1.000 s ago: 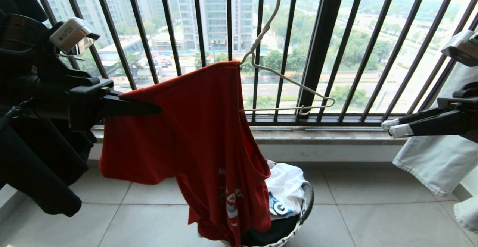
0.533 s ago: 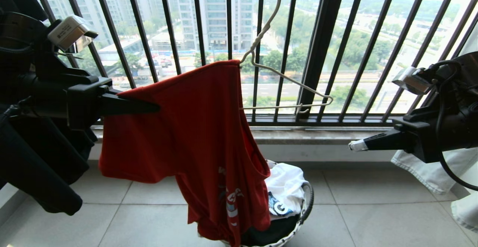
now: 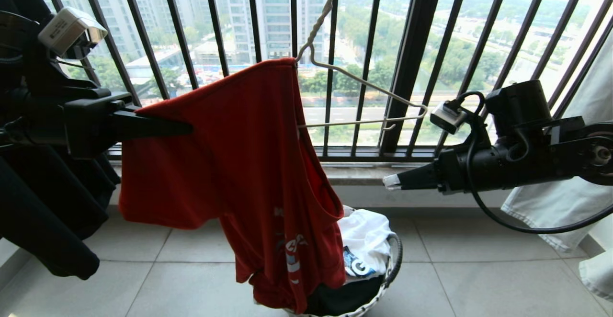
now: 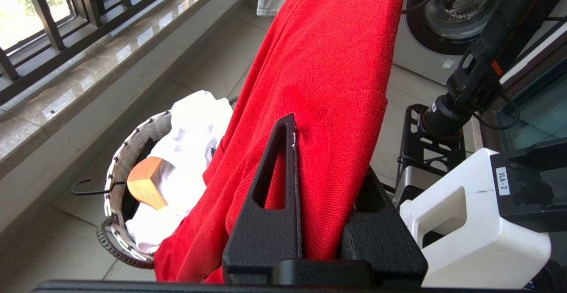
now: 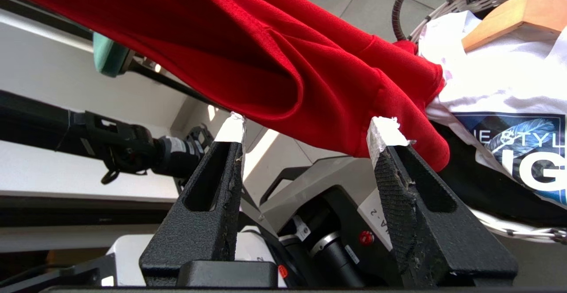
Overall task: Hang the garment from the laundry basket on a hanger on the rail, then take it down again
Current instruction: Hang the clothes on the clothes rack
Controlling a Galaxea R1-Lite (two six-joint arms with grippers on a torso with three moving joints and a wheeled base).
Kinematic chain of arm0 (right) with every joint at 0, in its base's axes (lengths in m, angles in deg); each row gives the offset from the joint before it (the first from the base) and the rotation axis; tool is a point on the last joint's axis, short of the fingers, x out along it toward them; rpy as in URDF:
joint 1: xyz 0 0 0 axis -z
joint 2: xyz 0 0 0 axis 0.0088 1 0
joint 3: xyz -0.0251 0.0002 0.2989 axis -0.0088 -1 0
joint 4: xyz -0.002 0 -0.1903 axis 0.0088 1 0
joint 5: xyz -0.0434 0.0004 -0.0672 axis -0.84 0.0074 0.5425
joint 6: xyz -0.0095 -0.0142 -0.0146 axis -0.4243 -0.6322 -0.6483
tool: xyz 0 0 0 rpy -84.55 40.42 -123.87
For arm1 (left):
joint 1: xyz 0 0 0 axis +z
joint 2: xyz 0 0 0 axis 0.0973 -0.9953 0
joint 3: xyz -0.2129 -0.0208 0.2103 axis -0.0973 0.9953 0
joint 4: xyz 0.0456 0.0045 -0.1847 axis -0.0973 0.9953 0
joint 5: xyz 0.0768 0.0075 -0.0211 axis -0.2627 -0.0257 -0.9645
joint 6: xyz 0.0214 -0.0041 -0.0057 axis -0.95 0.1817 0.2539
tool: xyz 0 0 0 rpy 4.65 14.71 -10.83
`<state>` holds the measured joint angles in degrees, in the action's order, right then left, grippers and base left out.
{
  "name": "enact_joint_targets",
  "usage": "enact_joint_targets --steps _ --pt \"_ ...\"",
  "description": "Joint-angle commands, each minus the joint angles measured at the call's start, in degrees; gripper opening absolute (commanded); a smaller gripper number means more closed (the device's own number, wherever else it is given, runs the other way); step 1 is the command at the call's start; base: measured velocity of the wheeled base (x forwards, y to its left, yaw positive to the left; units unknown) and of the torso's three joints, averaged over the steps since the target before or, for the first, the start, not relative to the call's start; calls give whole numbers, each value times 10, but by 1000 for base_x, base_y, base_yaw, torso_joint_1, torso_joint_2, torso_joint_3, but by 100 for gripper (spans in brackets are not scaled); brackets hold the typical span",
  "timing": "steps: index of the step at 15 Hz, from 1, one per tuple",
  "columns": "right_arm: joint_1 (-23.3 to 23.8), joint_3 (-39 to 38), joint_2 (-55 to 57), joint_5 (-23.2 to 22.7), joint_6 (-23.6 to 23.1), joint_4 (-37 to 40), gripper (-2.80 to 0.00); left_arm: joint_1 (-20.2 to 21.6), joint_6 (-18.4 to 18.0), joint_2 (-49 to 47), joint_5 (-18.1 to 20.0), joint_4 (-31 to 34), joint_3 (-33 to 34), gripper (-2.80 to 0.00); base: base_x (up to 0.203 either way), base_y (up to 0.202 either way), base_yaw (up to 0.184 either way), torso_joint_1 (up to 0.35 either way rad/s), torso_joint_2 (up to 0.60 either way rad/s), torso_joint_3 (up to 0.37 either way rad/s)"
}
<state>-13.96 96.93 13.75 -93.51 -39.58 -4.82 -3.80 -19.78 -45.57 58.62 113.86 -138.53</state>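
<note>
left pincer (image 3: 184, 128) – pinching the red shirt (image 3: 249, 164) by its shoulder | shirt – half on the white hanger (image 3: 364, 84), hem in the basket (image 3: 395, 259) | right pincer (image 5: 305, 129) – spread, tips short of the cloth

Both arms are matte black. The left gripper (image 4: 325, 186) has rough-textured black fingers with triangular cut-outs; beside it sits a white housing (image 4: 476, 222) labelled "VLA-2". The right gripper (image 5: 305, 127) has the same fingers (tips wrapped in white tape), a looping black cable (image 3: 503, 221) and a small silver-white camera block (image 3: 445, 116).
</note>
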Motion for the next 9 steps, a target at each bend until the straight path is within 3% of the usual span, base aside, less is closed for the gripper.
enact_joint_targets --steps 1,3,5,9 --pt "-40 -27 25 79 64 -89 0 6 -2 -1 5 1 -1 -280 0 0 0 0 0 0" --pt "-84 -66 42 163 91 -180 0 6 -1 0 5 1 -1 -280 0 0 0 0 0 0" --pt "-96 -69 52 176 113 -193 0 6 -2 0 5 1 -1 -280 0 0 0 0 0 0" --pt "-106 -74 62 190 114 -193 0 7 -2 3 5 1 0 -280 0 0 0 0 0 0"
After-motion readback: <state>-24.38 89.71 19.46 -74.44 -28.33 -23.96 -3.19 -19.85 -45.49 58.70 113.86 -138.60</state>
